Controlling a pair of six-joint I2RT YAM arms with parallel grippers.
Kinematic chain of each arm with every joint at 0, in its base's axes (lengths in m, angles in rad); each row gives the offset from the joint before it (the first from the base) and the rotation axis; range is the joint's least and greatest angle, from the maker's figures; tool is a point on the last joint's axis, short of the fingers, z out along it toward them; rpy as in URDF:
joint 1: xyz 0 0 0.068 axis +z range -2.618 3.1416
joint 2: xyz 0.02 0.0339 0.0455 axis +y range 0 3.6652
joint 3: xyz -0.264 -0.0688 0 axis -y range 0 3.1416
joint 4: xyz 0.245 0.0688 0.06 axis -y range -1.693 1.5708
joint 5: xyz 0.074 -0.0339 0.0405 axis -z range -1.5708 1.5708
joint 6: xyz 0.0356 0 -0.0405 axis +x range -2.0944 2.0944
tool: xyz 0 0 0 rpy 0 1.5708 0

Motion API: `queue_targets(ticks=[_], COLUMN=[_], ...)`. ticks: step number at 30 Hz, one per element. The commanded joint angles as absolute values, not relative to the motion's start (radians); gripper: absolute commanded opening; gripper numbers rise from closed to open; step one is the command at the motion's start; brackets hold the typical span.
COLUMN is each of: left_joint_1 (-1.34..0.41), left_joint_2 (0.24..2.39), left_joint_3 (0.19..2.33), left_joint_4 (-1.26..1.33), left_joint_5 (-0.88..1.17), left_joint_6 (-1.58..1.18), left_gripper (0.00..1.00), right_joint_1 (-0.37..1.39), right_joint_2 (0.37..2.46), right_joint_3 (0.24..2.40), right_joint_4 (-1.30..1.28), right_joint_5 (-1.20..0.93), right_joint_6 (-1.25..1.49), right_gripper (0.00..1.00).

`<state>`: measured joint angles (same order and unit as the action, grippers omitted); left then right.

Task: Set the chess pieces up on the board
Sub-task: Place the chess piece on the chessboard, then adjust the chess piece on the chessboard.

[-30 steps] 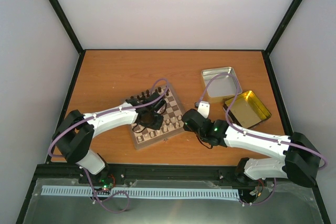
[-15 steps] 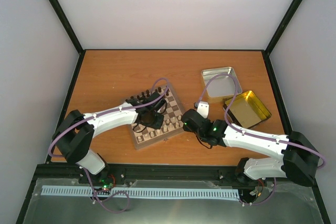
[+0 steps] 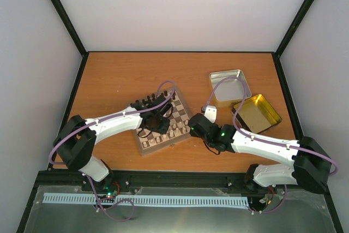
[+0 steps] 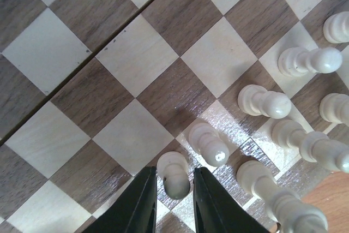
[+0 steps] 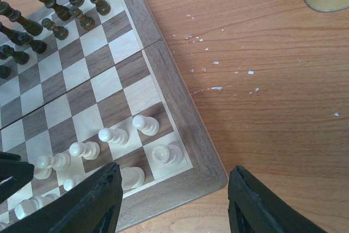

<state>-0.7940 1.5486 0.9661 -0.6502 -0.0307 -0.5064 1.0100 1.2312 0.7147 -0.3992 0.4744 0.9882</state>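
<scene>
The board [image 3: 167, 143] lies angled on the table. Dark chessmen [image 3: 144, 102] stand along its far side and cream chess pieces [image 3: 174, 130] along its near side. In the left wrist view my left gripper [image 4: 174, 172] is low over the board, its narrowly open fingers [image 4: 143, 200] straddling an upright cream pawn [image 4: 175, 181] with a small gap on each side. More cream pieces [image 4: 264, 102] stand to its right. My right gripper [image 5: 173, 174] is wide open and empty above the board's near right corner [image 5: 191, 135], over a cream rook [image 5: 166, 154].
A silver tin [image 3: 229, 87] and a gold-lined tin [image 3: 256, 113] lie open on the table right of the board. White crumbs [image 5: 218, 87] dot the wood beside the board. The left arm [image 3: 109, 125] reaches in across the board's left side.
The right gripper has stayed still above the board's corner. The left arm has stayed almost still over the cream pawns.
</scene>
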Motion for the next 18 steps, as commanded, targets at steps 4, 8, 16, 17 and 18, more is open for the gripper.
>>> queue_targets(ticks=[4,8,16,17,18], left_joint_1=[-0.797,-0.786,-0.784,-0.784,-0.783], left_joint_2=[1.463,1.481,1.517,1.521,1.523], left_joint_3=[1.005,0.993,0.988,0.988,0.988], left_joint_4=[-0.674,-0.659,-0.63,-0.631,-0.631], left_joint_5=[-0.093,-0.073,-0.014,-0.015,-0.02], left_joint_6=[-0.496,-0.488,-0.465,-0.464,-0.463], left_gripper=[0.23,0.22,0.22,0.22,0.22], right_joint_1=[1.003,1.003,1.003,1.003,1.003], right_joint_2=[1.227,1.232,1.226,1.226,1.226], right_joint_3=[0.705,0.707,0.706,0.706,0.706], right_joint_4=[-0.38,-0.378,-0.385,-0.385,-0.385], right_joint_5=[0.493,0.49,0.493,0.493,0.493], right_joint_6=[0.994,0.992,0.991,0.991,0.991], right_gripper=[0.54,0.54,0.54,0.54,0.54])
